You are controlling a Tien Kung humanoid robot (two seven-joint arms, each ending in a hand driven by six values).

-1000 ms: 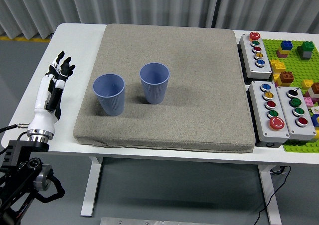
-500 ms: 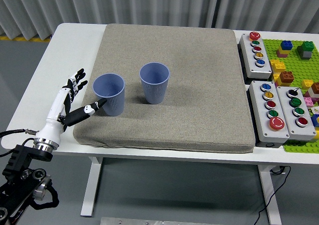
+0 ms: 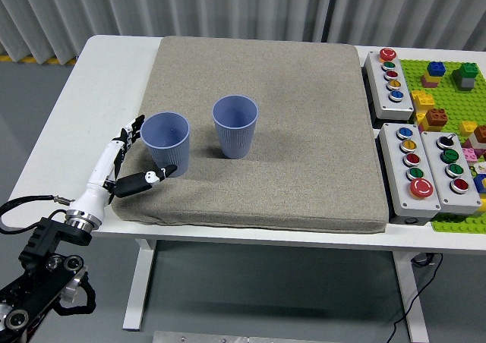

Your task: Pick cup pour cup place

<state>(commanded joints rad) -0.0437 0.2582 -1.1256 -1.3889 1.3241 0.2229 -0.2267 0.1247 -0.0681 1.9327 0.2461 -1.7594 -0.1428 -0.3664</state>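
Our black left arm reaches in from the lower left; its white-and-black five-fingered left hand is spread open, thumb extended forward.

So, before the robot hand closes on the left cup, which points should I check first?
1. Left robot hand open around the left cup, thumb in front, fingers behind: ok.
2. Firm contact with the cup wall: cannot tell.
3. Left cup upright on the grey mat: ok.
4. Right cup upright, standing apart from it: ok.
5. Anything inside the cups: cannot tell.
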